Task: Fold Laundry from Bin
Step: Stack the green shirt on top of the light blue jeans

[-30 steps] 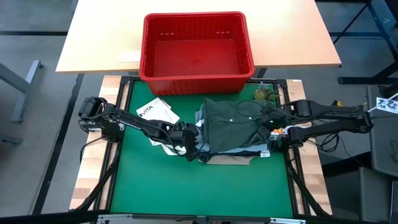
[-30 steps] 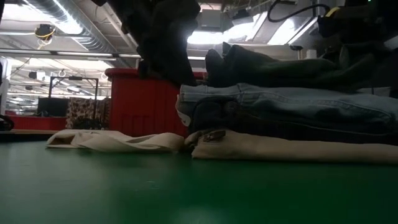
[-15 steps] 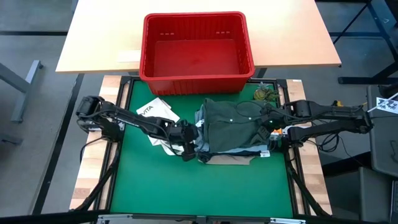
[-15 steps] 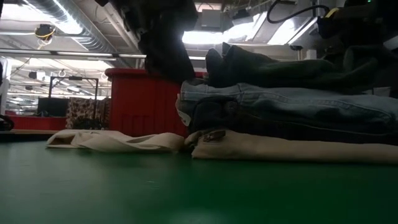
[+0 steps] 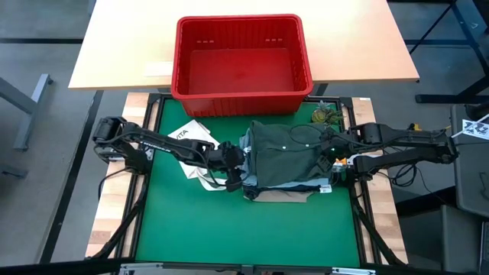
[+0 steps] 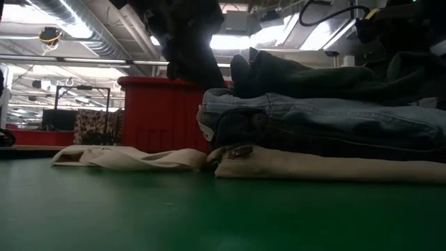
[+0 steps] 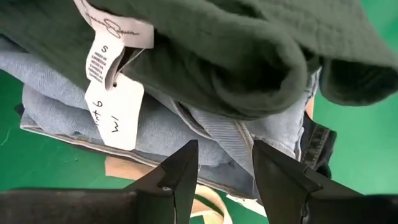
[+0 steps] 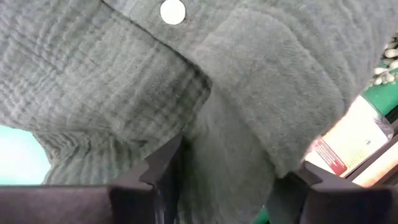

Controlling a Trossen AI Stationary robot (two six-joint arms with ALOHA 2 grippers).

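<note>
Green felt covers the surface [image 5: 176,221] seen from above, where a stack of folded laundry [image 5: 286,164], topped by a dark olive-green shirt, lies between both arms. The left pincer [image 5: 232,164] sits just beside the stack's left edge; the right pincer [image 5: 330,155] rests at its right edge. A large red plastic bin [image 5: 241,65] stands behind, a white tote bag [image 5: 191,141] to the left.

Low view: olive shirt [image 6: 313,77] over light blue jeans [image 6: 320,125] over beige trousers [image 6: 327,166].

Left wrist view: fingers [image 7: 180,171] apart, empty, just before the jeans and a white paper tag [image 7: 118,112].

Right wrist view: fingers [image 8: 165,163] apart, olive cloth [image 8: 186,74] between them.
</note>
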